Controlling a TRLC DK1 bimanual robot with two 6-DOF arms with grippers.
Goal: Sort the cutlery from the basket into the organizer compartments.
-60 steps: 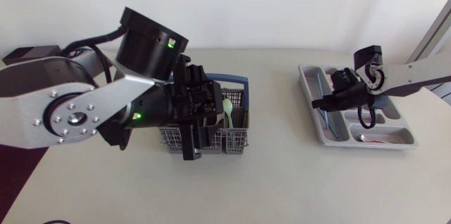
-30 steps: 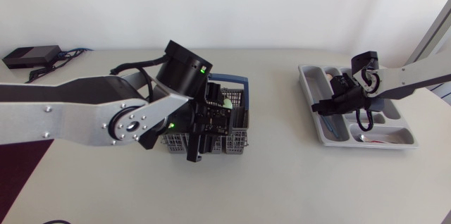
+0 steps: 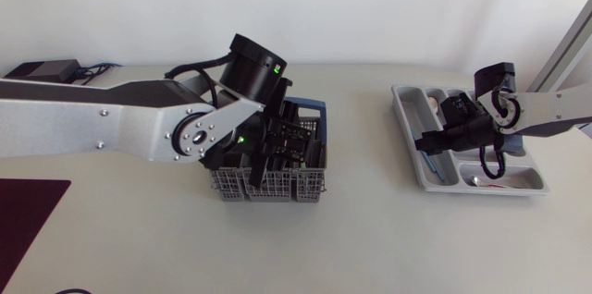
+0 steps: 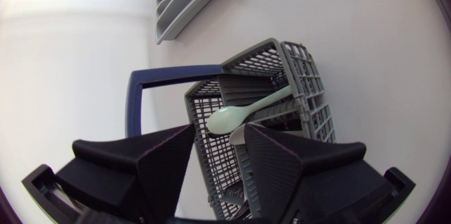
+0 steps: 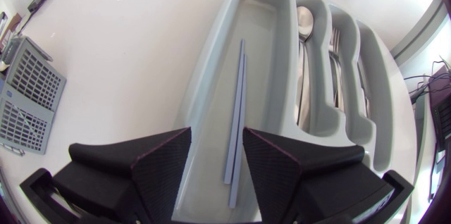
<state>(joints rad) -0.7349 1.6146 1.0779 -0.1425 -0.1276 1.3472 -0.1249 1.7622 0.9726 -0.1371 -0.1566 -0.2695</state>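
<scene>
The grey wire basket (image 3: 298, 188) with a blue handle (image 4: 137, 104) stands mid-table. My left gripper (image 3: 264, 160) is above it, open, its fingers a narrow gap apart. A pale green spoon (image 4: 246, 111) lies in the basket (image 4: 303, 76) just ahead of the left gripper's (image 4: 218, 146) fingertips, not between them. The grey organizer (image 3: 404, 114) sits at the right. My right gripper (image 3: 428, 139) hovers open over its long compartment, where two thin blue sticks (image 5: 237, 104) lie, running back between the spread fingers of the gripper (image 5: 217, 139).
Other compartments of the organizer (image 5: 211, 76) hold a metal spoon (image 5: 304, 23) and a fork (image 5: 337, 41). A black box with cables (image 3: 42, 70) sits at the table's back left, and a dark red mat (image 3: 28, 203) at the front left.
My left arm has swung its gripper down toward the basket, and its fingers have drawn closer. My right gripper has opened and let the blue sticks go into the long compartment.
</scene>
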